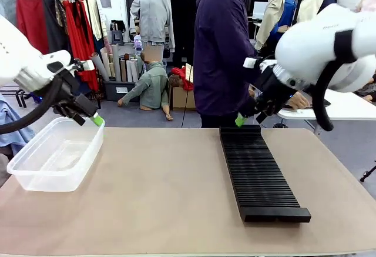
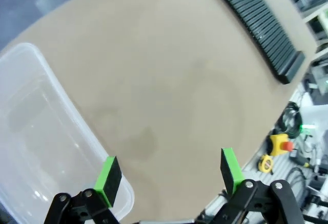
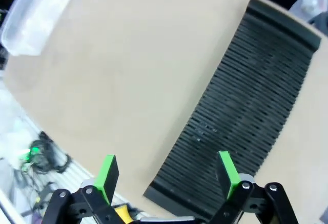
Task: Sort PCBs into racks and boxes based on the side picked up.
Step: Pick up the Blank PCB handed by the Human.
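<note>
front view showed my left gripper (image 1: pixel 94 117) hanging over the far corner of the clear tub (image 1: pixel 35 180) and my right gripper (image 1: pixel 241 119) over the far end of the black slotted rack (image 1: pixel 258 174), each, i judged, still on the move. both sets of jaws stood wide apart, holding nothing. a person (image 1: pixel 223 51) stood just behind the tan table (image 1: pixel 164 192), near the rack.

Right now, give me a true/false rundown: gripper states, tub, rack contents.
1. The left gripper is open. True.
2. The right gripper is shut on a PCB. False: it is open, with nothing between its pads.
3. The clear plastic tub sits on the robot's left side of the table. True.
4. The black slotted rack is full of boards. False: its slots are empty.
5. The rack touches the tub. False: bare table lies between them.
</note>
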### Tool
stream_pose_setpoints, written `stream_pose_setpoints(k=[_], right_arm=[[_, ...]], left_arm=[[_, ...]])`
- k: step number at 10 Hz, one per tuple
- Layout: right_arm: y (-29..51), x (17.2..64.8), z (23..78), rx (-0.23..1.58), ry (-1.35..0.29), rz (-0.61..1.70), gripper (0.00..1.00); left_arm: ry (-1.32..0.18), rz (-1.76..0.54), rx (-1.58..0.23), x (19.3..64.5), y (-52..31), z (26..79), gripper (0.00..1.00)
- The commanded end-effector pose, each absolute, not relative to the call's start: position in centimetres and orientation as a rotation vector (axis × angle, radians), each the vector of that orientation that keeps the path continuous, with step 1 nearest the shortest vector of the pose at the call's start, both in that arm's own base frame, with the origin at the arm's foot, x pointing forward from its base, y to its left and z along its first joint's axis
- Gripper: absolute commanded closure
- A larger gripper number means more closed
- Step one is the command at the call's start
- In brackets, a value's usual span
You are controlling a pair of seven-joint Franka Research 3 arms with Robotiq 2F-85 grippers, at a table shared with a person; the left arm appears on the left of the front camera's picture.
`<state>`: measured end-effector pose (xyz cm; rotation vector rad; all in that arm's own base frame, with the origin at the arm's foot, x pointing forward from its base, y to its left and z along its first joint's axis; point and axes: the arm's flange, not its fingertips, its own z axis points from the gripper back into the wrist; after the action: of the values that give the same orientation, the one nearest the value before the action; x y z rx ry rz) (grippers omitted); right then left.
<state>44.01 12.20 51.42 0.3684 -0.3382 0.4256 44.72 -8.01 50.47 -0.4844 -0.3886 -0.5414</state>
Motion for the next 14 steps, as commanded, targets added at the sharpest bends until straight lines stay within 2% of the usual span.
stream_pose_setpoints(k=[1,3,7,10,14], right_arm=[[9.1,44.3,52.8,0.485,-0.303,0.375,0.00],[5.6,44.2,53.6,0.612,-0.277,0.311,0.00],[-2.9,41.4,53.1,0.853,-0.377,0.162,0.00],[-8.7,39.2,52.5,0.986,-0.451,0.067,0.00],[-11.2,38.6,51.0,1.083,-0.474,0.019,0.00]], left_arm=[[-0.401,-0.538,-0.647,45.7,-5.9,50.0,0.00],[-0.436,-0.523,-0.794,45.5,-3.2,50.4,0.00],[-0.531,-0.478,-1.013,43.5,3.0,50.5,0.00],[-0.555,-0.466,-1.076,42.1,6.9,50.5,0.00],[-0.577,-0.508,-1.229,42.0,9.2,49.4,0.00]])
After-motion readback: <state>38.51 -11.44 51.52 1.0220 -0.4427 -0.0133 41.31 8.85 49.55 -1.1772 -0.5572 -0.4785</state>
